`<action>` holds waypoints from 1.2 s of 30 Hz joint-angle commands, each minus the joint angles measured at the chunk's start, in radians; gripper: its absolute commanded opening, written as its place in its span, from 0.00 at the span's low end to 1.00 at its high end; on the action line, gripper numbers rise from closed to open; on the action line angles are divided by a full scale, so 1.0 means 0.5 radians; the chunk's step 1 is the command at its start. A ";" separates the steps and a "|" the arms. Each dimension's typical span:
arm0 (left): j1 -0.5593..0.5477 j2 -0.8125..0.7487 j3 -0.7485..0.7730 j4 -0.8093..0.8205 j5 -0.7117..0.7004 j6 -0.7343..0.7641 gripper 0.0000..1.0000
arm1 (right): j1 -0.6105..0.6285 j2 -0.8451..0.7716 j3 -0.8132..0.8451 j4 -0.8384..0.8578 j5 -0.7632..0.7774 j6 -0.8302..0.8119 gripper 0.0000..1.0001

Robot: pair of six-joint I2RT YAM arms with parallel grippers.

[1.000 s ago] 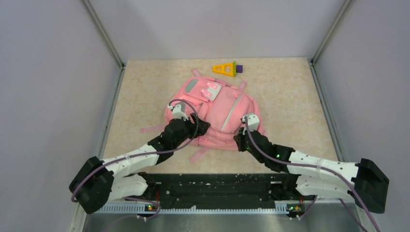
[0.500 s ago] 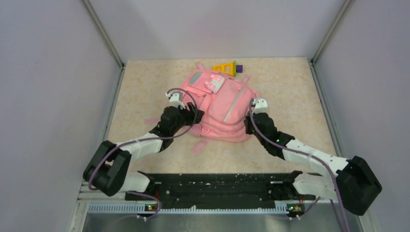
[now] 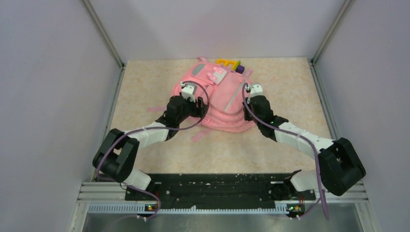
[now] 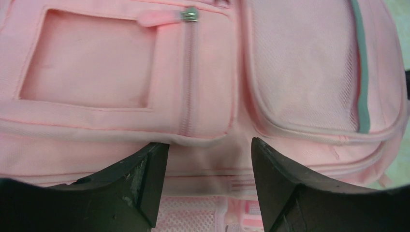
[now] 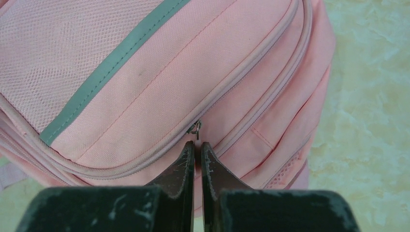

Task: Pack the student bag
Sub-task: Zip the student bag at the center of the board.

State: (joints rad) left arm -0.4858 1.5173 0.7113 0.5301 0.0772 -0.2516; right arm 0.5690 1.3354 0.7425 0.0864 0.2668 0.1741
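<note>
The student bag [image 3: 223, 102], a soft pink backpack with a grey stripe, lies front up at the back of the table. My left gripper [image 3: 202, 104] is at its left side; in the left wrist view it [image 4: 209, 151] stands open, with the bag's edge seam [image 4: 208, 169] between the fingers and a zipped pocket [image 4: 188, 77] just ahead. My right gripper [image 3: 246, 100] is at the bag's right side. Seen from the right wrist, the gripper [image 5: 197, 145] is shut on the tab of a zip pull [image 5: 195, 128] on the front pocket.
A yellow and purple toy [image 3: 231, 63] lies by the back wall, partly hidden behind the bag's top. Loose pink straps [image 3: 155, 109] trail on the table to the bag's left. Grey walls close in the table [image 3: 290, 87] on three sides.
Both arms have stretched forward and the bag has slid toward the back wall, turning a little, until it reached and partly covered the yellow toy. Neither gripper's opening has changed.
</note>
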 commanded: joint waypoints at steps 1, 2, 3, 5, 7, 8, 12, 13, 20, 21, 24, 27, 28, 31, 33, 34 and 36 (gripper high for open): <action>-0.264 -0.145 0.100 0.065 0.072 0.579 0.68 | -0.009 -0.026 0.040 0.004 -0.092 -0.004 0.00; -0.324 -0.139 0.099 0.098 0.062 0.670 0.68 | -0.009 -0.038 0.040 -0.007 -0.086 0.000 0.00; -0.393 -0.124 0.097 0.131 0.021 0.758 0.68 | -0.010 -0.050 0.040 -0.011 -0.086 0.004 0.00; -0.534 -0.078 0.094 0.228 -0.116 0.944 0.68 | -0.011 -0.077 0.037 -0.016 -0.088 0.015 0.00; -0.653 -0.027 0.081 0.372 -0.265 1.076 0.68 | -0.012 -0.104 0.031 -0.019 -0.099 0.028 0.00; -0.698 0.001 0.074 0.453 -0.282 1.120 0.68 | -0.013 -0.115 0.026 -0.019 -0.110 0.035 0.00; -0.817 0.131 0.142 0.566 -0.269 1.245 0.69 | -0.031 -0.139 0.007 -0.014 -0.165 0.068 0.00; -0.859 0.160 0.174 0.539 -0.282 1.272 0.69 | -0.036 -0.142 0.000 -0.009 -0.177 0.074 0.00; -0.915 0.355 0.373 0.410 -0.309 1.323 0.70 | -0.068 -0.169 -0.037 0.016 -0.258 0.109 0.00; -0.915 0.378 0.392 0.405 -0.301 1.327 0.70 | -0.070 -0.174 -0.039 0.019 -0.265 0.112 0.00; -0.915 0.458 0.450 0.380 -0.339 1.340 0.70 | -0.081 -0.188 -0.046 0.023 -0.288 0.118 0.00; -0.914 0.537 0.485 0.392 -0.416 1.381 0.67 | -0.090 -0.202 -0.052 0.028 -0.303 0.126 0.00; -0.917 0.552 0.491 0.390 -0.441 1.388 0.63 | -0.093 -0.206 -0.054 0.027 -0.304 0.127 0.00; -0.918 0.569 0.460 0.431 -0.525 1.394 0.47 | -0.105 -0.216 -0.055 0.032 -0.303 0.135 0.00; -0.921 0.566 0.438 0.442 -0.614 1.385 0.30 | -0.112 -0.207 -0.046 0.036 -0.301 0.146 0.00; -0.925 0.562 0.417 0.458 -0.670 1.372 0.21 | -0.113 -0.198 -0.034 0.038 -0.296 0.151 0.00; -0.933 0.526 0.345 0.515 -0.738 1.375 0.06 | -0.113 -0.164 -0.001 0.035 -0.272 0.157 0.00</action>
State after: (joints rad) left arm -0.9562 1.7935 0.9211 0.7120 -0.1669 0.4362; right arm 0.5201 1.2686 0.7116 0.0696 0.1501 0.2340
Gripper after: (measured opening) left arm 0.194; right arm 0.015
